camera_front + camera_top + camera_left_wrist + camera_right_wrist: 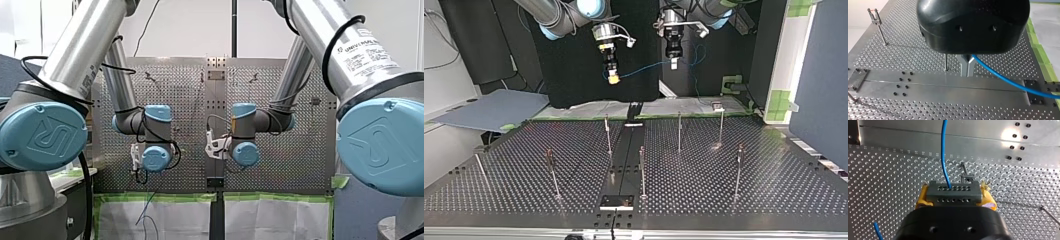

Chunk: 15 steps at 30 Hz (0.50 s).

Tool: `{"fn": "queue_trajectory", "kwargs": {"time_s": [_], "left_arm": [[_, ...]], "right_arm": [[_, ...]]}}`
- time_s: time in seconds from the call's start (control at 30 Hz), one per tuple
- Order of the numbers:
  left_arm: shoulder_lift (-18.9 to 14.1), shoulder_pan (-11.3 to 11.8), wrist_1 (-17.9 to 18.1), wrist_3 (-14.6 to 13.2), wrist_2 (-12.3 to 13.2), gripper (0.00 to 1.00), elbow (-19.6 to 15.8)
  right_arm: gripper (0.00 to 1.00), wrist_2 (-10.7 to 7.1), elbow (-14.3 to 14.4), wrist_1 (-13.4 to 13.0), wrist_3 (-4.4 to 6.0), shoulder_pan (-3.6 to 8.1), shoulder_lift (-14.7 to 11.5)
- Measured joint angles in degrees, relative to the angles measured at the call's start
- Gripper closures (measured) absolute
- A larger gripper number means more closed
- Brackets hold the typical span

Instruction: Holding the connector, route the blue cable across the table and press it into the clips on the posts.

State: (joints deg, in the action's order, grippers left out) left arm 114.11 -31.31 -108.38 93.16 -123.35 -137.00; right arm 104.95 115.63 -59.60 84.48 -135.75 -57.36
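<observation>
Between right jaws: connector (953,193) gripped, blue cable (942,145) running ahead | left jaws closed on cable

Both wrists point down, near each other; my right gripper (955,196) clamps the connector (953,200), my left gripper (967,71) pinches the cable (1003,78).

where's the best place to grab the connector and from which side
By its two short ends, coming from the back. The connector is a flat grey block, and the cable leaves its holed front face, so that face must stay free. My right gripper grips it this way, a yellow pad on each end.
</observation>
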Motion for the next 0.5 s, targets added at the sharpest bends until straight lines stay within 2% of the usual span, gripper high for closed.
{"fn": "queue_trajectory", "kwargs": {"time_s": [0.2,0.23,0.5], "left_arm": [[0.0,0.0,0.0,0.0,0.0,1.00,0.0],[0.0,0.0,0.0,0.0,0.0,1.00,0.0],[0.0,0.0,0.0,0.0,0.0,1.00,0.0]], "right_arm": [[0.96,0.00,0.0,0.0,0.00,0.00,0.0],[1.00,0.00,0.0,0.0,0.00,0.00,0.0],[1.00,0.00,0.0,0.0,0.00,0.00,0.0]]}}
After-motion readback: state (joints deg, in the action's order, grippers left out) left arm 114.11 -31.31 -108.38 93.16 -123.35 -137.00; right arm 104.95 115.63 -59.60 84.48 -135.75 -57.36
